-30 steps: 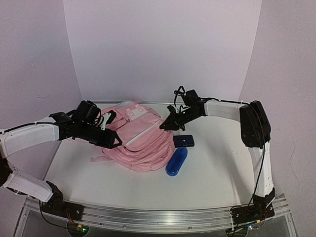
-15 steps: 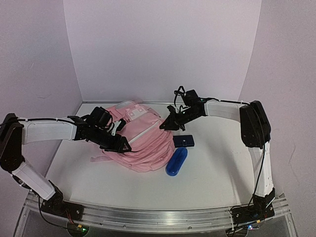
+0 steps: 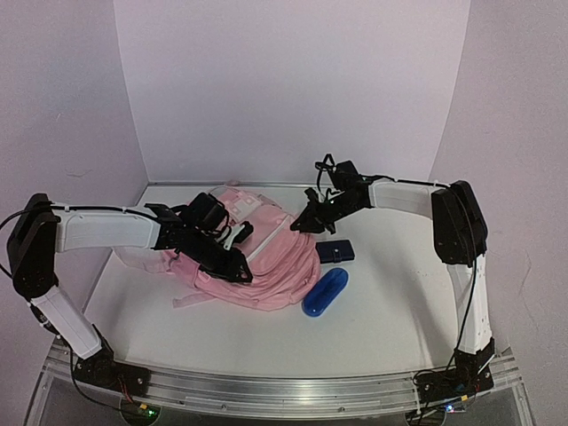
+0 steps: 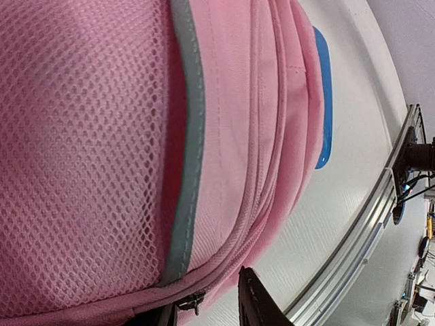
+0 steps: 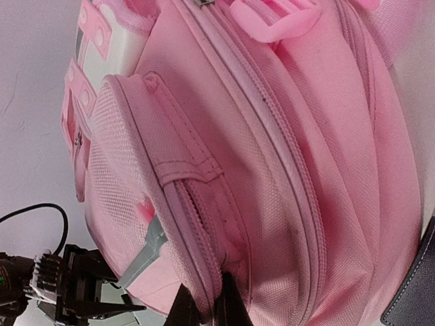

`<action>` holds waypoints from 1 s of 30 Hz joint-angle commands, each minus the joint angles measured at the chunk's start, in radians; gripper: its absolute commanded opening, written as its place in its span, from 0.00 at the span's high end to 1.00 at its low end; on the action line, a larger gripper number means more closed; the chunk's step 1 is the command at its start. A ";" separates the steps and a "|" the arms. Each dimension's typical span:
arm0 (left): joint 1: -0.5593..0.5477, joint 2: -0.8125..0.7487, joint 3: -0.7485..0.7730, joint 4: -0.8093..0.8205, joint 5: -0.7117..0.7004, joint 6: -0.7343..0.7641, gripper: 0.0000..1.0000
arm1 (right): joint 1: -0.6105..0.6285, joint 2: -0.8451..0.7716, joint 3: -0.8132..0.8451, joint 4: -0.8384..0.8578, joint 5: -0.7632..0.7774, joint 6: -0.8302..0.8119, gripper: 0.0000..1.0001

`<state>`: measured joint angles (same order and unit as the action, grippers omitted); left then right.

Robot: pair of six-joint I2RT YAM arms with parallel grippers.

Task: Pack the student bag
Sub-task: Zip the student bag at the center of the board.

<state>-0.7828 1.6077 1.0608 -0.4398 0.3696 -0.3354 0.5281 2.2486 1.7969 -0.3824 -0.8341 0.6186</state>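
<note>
White table (image 3: 390,311), student bag (image 3: 275,257), left pincer (image 4: 207,309) ajar at it, right pincer (image 5: 206,303) pinching it

A white surface (image 3: 390,328) stands enclosed by plain pale lilac walls, with a curved back panel (image 3: 293,89) rising behind it and flat side walls (image 3: 62,115) flanking it. An aluminium rail (image 3: 284,386) lines the surface's near edge under soft, even light.

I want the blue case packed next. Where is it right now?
In the top view, the blue case lies on the table just right of the student bag, on the near side of a dark flat item.
</note>
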 commanded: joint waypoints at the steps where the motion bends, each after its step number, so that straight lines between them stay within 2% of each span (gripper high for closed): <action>1: -0.085 0.014 0.113 0.037 0.043 0.038 0.62 | 0.039 -0.050 0.038 0.107 0.015 0.040 1.00; 4: -0.103 0.041 0.166 -0.011 0.028 0.060 0.58 | 0.041 -0.045 0.044 0.106 0.021 0.039 1.00; 11: -0.105 0.000 0.181 0.061 0.024 0.064 0.56 | 0.042 -0.002 0.131 0.100 0.062 0.023 1.00; 15: -0.105 0.045 0.284 0.021 0.096 0.066 0.52 | 0.045 0.021 0.152 0.096 0.088 0.025 1.00; 19: -0.103 0.063 0.346 0.017 0.142 0.046 0.54 | 0.050 0.040 0.171 0.095 0.100 0.029 1.00; 22: -0.075 0.027 0.298 0.127 0.151 -0.051 0.55 | 0.050 0.051 0.183 0.094 0.104 0.030 1.00; 26: -0.036 -0.018 0.204 0.278 0.161 -0.174 0.50 | 0.052 0.055 0.184 0.095 0.103 0.030 1.00; 30: -0.033 -0.049 0.207 0.170 0.024 -0.151 0.49 | 0.052 0.054 0.187 0.096 0.094 0.020 1.00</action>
<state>-0.8239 1.6261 1.2794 -0.2792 0.4877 -0.4511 0.5711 2.2983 1.9264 -0.3770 -0.7326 0.6246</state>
